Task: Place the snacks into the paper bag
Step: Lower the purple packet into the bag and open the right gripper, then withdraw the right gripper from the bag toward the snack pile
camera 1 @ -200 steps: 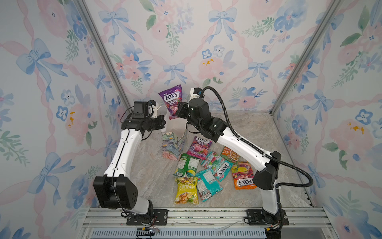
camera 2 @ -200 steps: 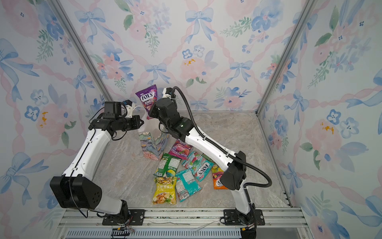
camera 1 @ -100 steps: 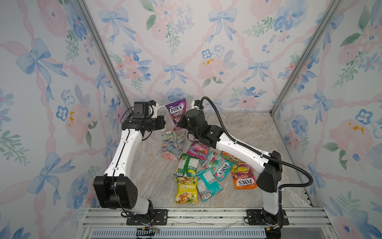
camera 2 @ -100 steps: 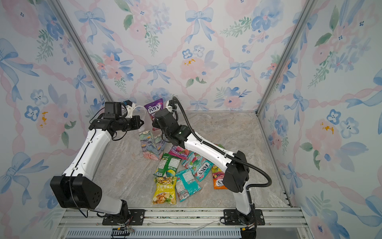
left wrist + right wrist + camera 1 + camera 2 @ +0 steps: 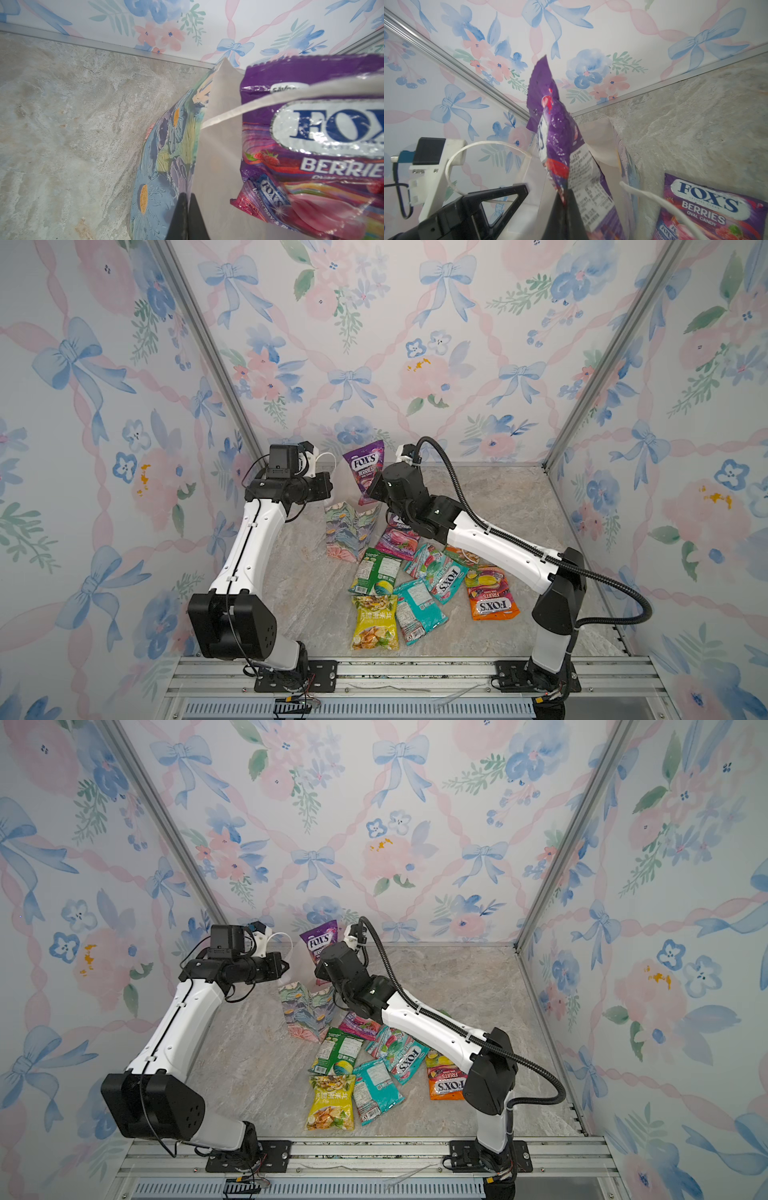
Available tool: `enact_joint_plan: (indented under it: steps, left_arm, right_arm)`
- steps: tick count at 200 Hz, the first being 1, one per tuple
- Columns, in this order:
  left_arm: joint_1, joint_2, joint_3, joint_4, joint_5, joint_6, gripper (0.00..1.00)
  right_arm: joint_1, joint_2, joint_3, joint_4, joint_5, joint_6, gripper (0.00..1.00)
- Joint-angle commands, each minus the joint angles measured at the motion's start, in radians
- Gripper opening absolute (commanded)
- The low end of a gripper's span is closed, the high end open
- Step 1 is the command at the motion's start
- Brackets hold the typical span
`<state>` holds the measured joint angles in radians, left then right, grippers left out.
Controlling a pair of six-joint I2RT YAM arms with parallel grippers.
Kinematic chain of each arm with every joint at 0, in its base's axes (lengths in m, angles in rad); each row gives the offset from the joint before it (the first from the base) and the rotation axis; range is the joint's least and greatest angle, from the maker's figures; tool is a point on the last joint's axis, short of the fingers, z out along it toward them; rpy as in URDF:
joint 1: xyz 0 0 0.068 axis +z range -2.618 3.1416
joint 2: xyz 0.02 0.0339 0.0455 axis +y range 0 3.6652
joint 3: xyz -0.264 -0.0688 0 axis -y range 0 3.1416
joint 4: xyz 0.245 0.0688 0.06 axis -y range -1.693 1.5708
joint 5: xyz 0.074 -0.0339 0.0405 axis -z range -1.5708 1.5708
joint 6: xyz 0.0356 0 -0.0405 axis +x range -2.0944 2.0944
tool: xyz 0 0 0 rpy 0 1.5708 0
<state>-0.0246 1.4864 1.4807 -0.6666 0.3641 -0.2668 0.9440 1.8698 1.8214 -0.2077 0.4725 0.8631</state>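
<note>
The right jaws grip a purple FOX'S packet (image 5: 365,470) by its lower end. It stands upright, with that end at the mouth of the paper bag (image 5: 347,531). The left jaws are closed on the bag's side wall — print outside, white inside. The other snacks (image 5: 415,605) lie on the worktop (image 5: 299,572) just beside the bag.

We note a grey-beige, stone-patterned floor (image 5: 507,497). Behind it and at both sides stand walls (image 5: 374,344) papered with blue bows, pink ribbons and flowers. Metal posts (image 5: 210,352) rise from its rear corners. A metal rail (image 5: 415,668) borders its near edge. Lighting is even.
</note>
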Motion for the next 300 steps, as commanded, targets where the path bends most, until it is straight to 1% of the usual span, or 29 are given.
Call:
enact_joint_plan:
  steps: [1, 77, 153, 182, 203, 213, 242, 267, 300]
  left_arm:
    - [0.007, -0.017, -0.014, 0.004, 0.004, 0.008, 0.0]
    - [0.008, -0.014, -0.012, 0.004, 0.018, 0.009, 0.0]
    - [0.008, -0.013, -0.009, 0.003, 0.024, 0.013, 0.0]
    - [0.009, -0.011, -0.008, 0.003, 0.026, 0.014, 0.0]
    - [0.009, -0.011, -0.008, 0.003, 0.026, 0.015, 0.0]
    - [0.01, -0.012, -0.009, 0.003, 0.024, 0.015, 0.0]
    - [0.01, -0.012, -0.008, 0.003, 0.024, 0.015, 0.0]
    - [0.009, -0.013, -0.008, 0.003, 0.024, 0.017, 0.0]
    - [0.011, -0.014, -0.011, 0.003, 0.022, 0.02, 0.0]
  right_arm:
    - [-0.007, -0.034, -0.015, 0.028, 0.006, 0.034, 0.0]
    - [-0.01, 0.017, -0.006, 0.017, -0.097, 0.101, 0.0]
    - [-0.011, 0.043, 0.001, 0.006, -0.134, 0.13, 0.0]
    - [-0.011, 0.043, 0.001, 0.001, -0.137, 0.134, 0.03]
    - [-0.011, 0.041, -0.001, 0.005, -0.137, 0.132, 0.08]
    - [-0.011, 0.041, -0.001, 0.009, -0.14, 0.129, 0.13]
    - [-0.016, 0.041, 0.001, 0.031, -0.167, 0.105, 0.38]
    - [-0.018, 0.039, 0.014, 0.051, -0.205, 0.066, 0.5]
    - [-0.031, 0.045, 0.07, 0.043, -0.287, -0.033, 0.65]
